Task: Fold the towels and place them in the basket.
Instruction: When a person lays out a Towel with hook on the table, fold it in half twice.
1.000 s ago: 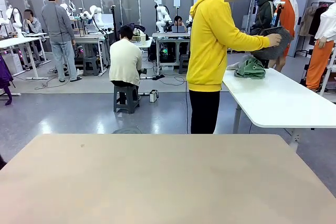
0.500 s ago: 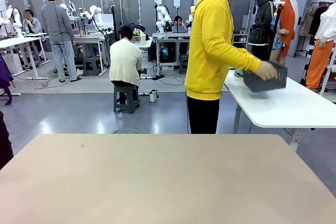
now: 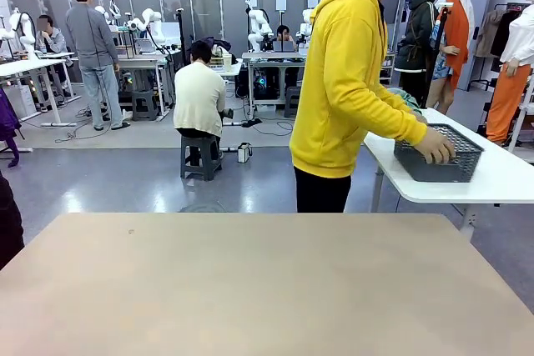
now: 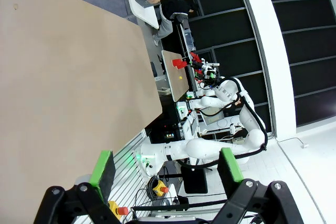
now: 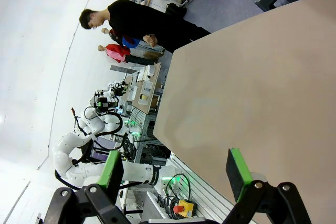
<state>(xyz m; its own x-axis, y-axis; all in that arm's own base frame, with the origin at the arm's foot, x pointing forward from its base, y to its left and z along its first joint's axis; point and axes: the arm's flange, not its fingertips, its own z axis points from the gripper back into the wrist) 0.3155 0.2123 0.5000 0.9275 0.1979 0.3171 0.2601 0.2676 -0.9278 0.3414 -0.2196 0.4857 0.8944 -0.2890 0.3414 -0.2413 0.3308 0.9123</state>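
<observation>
Beige smooth-topped work table (image 3: 267, 281) is lying bare nearest the camera, with no cloth or container on it. Left gripper (image 4: 167, 169) is hanging above that surface with its green-padded fingers spread wide and nothing between them. Right gripper (image 5: 176, 170) is doing likewise, released and empty. Beyond the far edge, a person in a yellow hooded top (image 3: 342, 81) is standing side-on at a white side table (image 3: 509, 181), leaning toward it. Person's hand (image 3: 435, 147) is resting on the rim of the dark grey rectangular plastic basket with lattice sides (image 3: 450, 171), which is sitting on that white table, well apart from both grippers. Basket interior is reading dark from this angle, so I cannot tell whether anything is in it. A scrap of mint-green terry cloth (image 3: 406, 99), likely one of the towels, is peeking out behind the yellow sleeve, farther along the white table, looking bunched rather than folded. Judgement: task is sitting at its very start. Nothing is looking folded, nothing is lying within the robot's reach, and both the folding and the loading of the basket are remaining.
</observation>
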